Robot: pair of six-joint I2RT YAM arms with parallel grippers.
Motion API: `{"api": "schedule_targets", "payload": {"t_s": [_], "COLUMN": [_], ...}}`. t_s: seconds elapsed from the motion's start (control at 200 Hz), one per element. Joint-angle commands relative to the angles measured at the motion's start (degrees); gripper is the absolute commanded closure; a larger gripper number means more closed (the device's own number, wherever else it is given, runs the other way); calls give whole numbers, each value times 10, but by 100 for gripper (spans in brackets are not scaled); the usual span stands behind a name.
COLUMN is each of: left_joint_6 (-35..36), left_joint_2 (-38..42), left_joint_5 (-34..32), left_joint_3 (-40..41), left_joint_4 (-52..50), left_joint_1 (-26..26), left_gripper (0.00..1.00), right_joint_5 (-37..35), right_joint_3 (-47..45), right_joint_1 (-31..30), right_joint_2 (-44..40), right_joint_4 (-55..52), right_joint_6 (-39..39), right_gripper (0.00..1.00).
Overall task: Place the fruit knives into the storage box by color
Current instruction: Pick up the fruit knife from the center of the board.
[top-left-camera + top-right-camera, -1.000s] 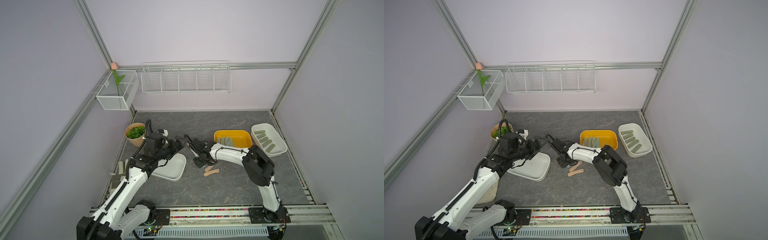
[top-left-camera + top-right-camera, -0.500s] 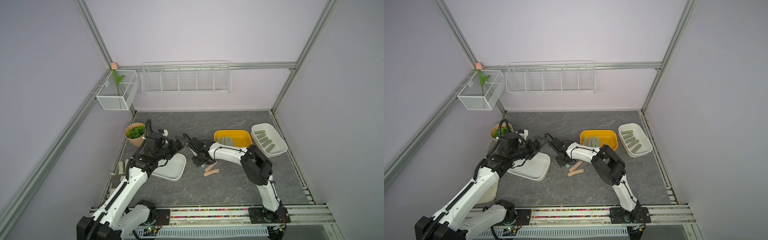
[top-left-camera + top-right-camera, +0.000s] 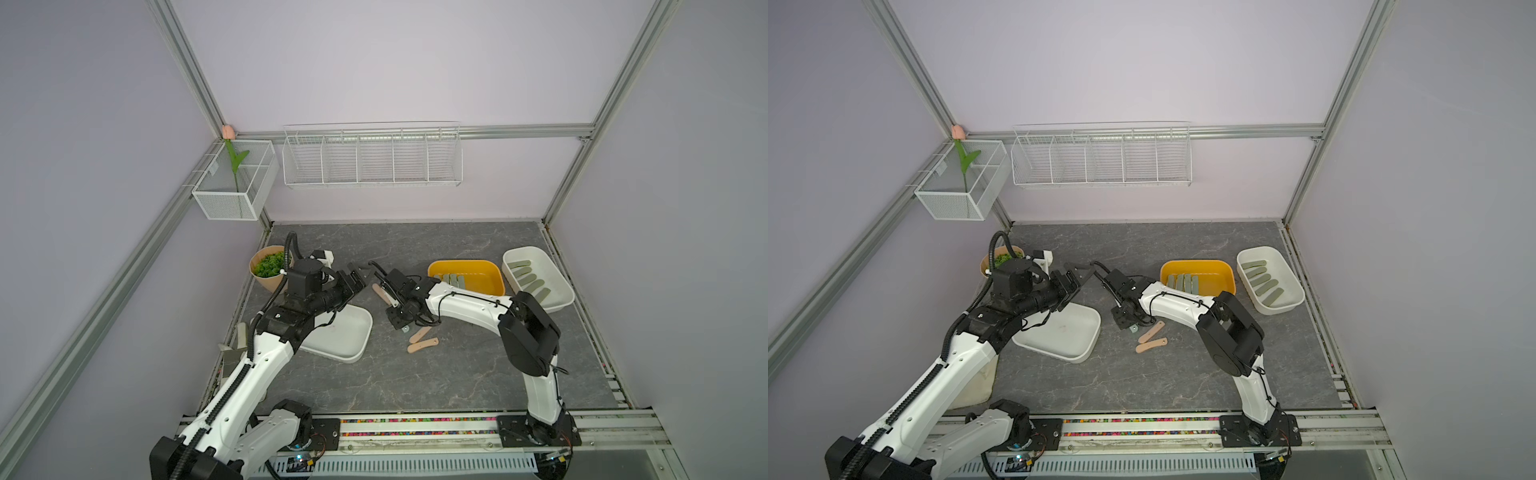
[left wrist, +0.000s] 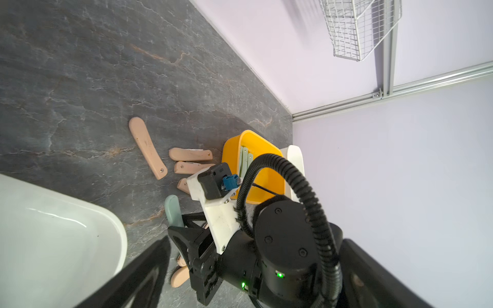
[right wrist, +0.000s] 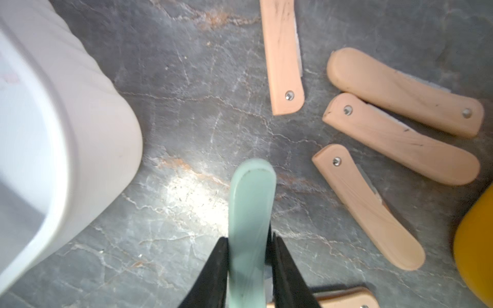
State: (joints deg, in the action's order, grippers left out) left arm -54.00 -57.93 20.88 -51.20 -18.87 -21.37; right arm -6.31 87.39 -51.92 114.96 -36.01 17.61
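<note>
In the middle of the table, just right of the white tray (image 5: 80, 128), the mint-teal knife (image 5: 250, 208) sits pinched across its width in my right gripper (image 5: 248, 240). A second ago my jaws stood wider around it. They have since drawn in until both press its long edges, so I judge the pick made, with only the lift and carry left. Its rounded end pokes out ahead of me; whether it has cleared the table I cannot tell. Peach-pink knives (image 5: 400, 141) lie loose close by, none touching it. The yellow box (image 3: 496, 280), farther right, already holds pale green knives, so I judge this one belongs there. My left gripper (image 3: 358, 279) hangs above the tray's far edge, jaws spread, holding nothing.
</note>
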Motion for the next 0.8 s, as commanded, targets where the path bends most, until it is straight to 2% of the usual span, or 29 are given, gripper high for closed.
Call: {"api": "schedule_targets", "payload": {"t_s": [0.0, 0.205, 0.37, 0.585, 0.795], "left_joint_6": [-12, -24, -19, -2, 3], "left_joint_2": [4, -7, -45, -130, -234], "left_joint_5": [-15, -9, 2, 7, 28], "left_joint_3": [-13, -22, -50, -106, -169], "left_joint_4": [-10, 10, 14, 27, 50], "left_joint_1": [3, 2, -6, -44, -80], "left_gripper": [1, 1, 1, 1, 1], "right_joint_5": [6, 26, 38, 68, 93], "right_joint_3": [-8, -32, -40, -60, -83], "right_joint_1": [17, 71, 128, 227, 314], "right_joint_2": [-49, -103, -137, -164, -154], "right_joint_4": [2, 24, 23, 20, 24], "right_joint_6": [10, 30, 23, 8, -9], "right_gripper": [71, 71, 70, 70, 70]}}
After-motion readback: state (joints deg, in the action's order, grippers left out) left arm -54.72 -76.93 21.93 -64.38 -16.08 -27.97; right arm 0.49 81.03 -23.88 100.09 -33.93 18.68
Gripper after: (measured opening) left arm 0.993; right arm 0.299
